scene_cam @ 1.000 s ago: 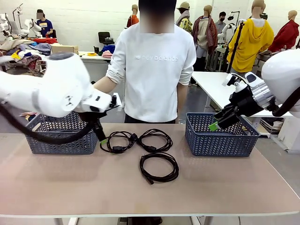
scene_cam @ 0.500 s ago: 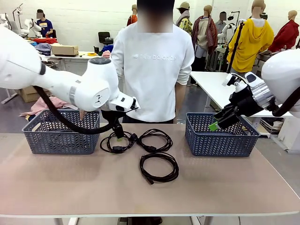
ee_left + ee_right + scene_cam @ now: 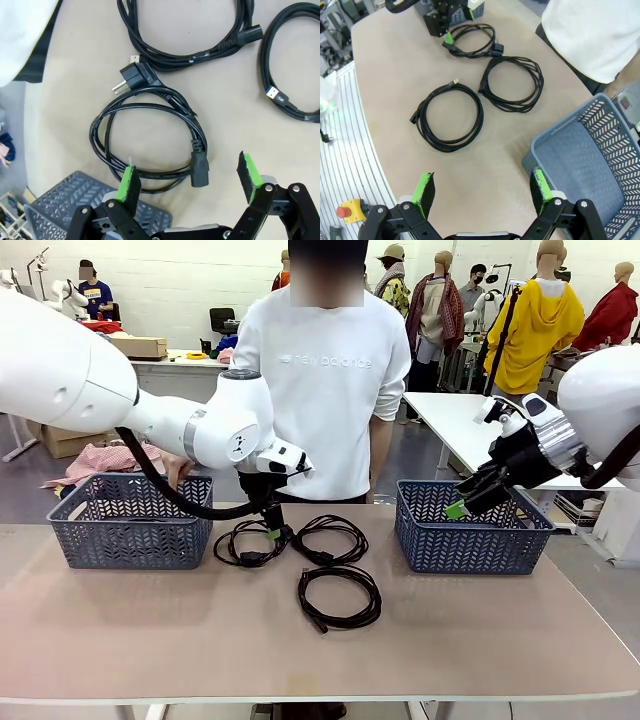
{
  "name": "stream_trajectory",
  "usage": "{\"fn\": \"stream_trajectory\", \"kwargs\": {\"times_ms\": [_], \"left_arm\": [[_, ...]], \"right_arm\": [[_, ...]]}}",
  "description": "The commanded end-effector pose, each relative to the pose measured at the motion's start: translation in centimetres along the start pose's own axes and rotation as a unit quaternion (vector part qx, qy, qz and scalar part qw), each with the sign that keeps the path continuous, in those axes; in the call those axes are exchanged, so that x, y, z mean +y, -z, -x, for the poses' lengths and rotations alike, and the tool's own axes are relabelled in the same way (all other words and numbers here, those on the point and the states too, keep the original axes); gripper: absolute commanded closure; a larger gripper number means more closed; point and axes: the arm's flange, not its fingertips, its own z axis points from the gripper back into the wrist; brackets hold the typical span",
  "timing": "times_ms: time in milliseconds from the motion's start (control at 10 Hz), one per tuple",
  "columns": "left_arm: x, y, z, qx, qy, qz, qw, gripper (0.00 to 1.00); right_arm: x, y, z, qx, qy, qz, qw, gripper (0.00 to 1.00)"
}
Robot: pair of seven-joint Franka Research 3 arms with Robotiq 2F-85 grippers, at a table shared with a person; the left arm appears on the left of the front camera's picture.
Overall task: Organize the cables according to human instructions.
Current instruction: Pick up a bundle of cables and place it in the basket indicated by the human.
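Three coiled black cables lie mid-table: a left cable (image 3: 245, 560), a middle cable (image 3: 360, 540) and a front cable (image 3: 372, 605). My left gripper (image 3: 270, 528) hangs open just above the left cable (image 3: 199, 167), its green pads (image 3: 129, 182) either side of the coil's near edge and not touching it. The wrist view also shows the middle cable (image 3: 200, 55) and the front cable (image 3: 265, 60). My right gripper (image 3: 458, 507) is open above the right basket (image 3: 470, 540). From the right wrist I see that open gripper (image 3: 482, 186), the front cable (image 3: 478, 115), the middle cable (image 3: 537, 82) and the left cable (image 3: 470, 52).
A dark blue basket (image 3: 130, 530) stands at the table's left, and a person's hand (image 3: 178, 468) is at its far rim. The person stands at the far edge behind the cables. The right basket (image 3: 585, 165) looks empty inside. The near half of the table is bare.
My left arm has swung right, from beside the left basket to over the left cable. The right arm and the cables have not moved.
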Motion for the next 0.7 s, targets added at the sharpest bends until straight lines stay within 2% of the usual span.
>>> {"fn": "stream_trajectory", "kwargs": {"times_ms": [0,600], "left_arm": [[0.41,-0.41,-0.05,0.008,-0.013,0.014,1.000,0.00],[0.00,0.00,0.00,0.000,0.000,0.000,1.000,0.00]], "right_arm": [[-0.30,0.11,-0.08,-0.017,-0.005,-0.006,1.000,0.00],[-0.30,0.11,-0.08,-0.017,-0.005,-0.006,1.000,0.00]]}}
